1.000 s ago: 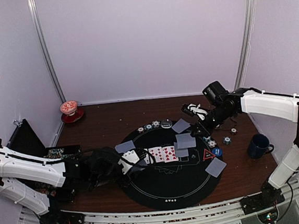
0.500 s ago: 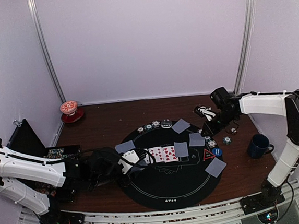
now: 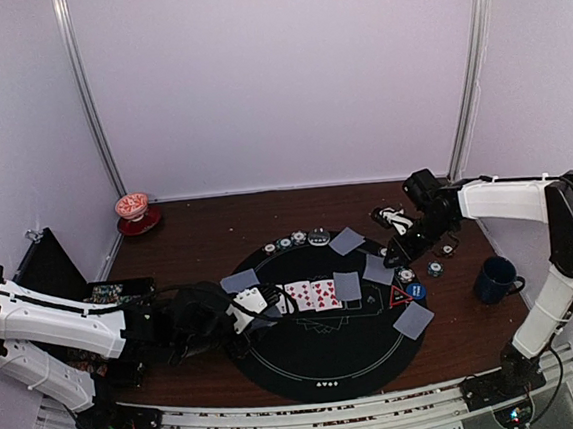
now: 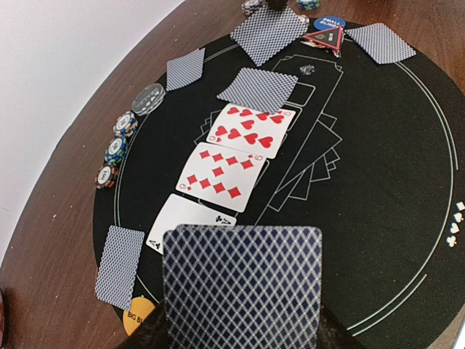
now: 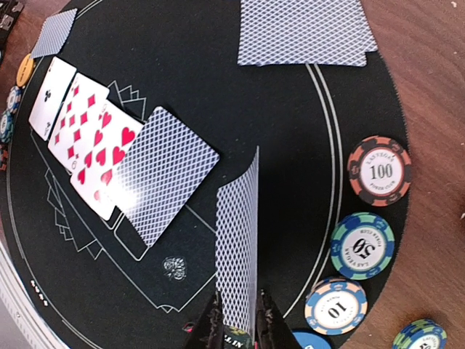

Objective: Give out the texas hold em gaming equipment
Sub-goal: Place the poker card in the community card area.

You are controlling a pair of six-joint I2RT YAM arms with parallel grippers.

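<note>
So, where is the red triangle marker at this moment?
In the top view, the red triangle marker lies at the right edge of the black mat, beside the blue button, just above a face-down card.

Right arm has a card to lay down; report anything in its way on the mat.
The red triangle marker is partly in its way. The face-down card in the right end effector stands partly over that marker; the board's face-down card lies apart on one side, poker chips on the other.
</note>
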